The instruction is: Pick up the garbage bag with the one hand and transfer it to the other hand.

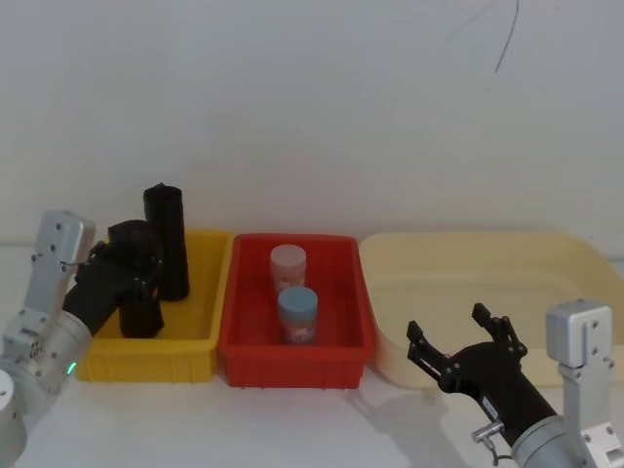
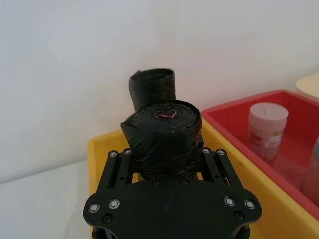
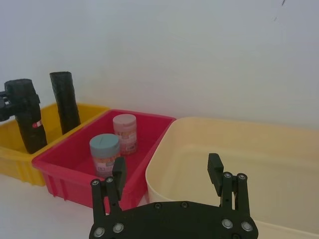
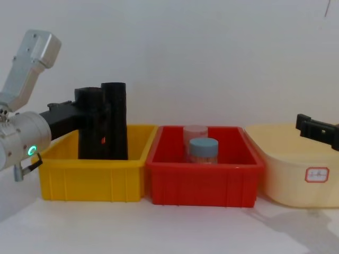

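The garbage bag [image 1: 141, 310], a crinkled black roll with a small red mark on it, stands in the yellow bin [image 1: 146, 361]. My left gripper [image 1: 136, 265], on the silver wrist with the green light, is closing on the roll's upper part, one finger on each side. In the left wrist view the bag [image 2: 162, 124] sits between the fingers [image 2: 115, 164] with the red mark on top. My right gripper [image 1: 463, 341] hovers open and empty over the near edge of the cream tub [image 1: 487, 263], well to the right of the bag.
A second, smoother black roll [image 1: 168, 239] stands right behind the first one in the yellow bin. The red bin [image 1: 292, 366] in the middle holds a pink-lidded jar [image 1: 288, 265] and a blue-lidded jar [image 1: 297, 310]. A white wall is close behind.
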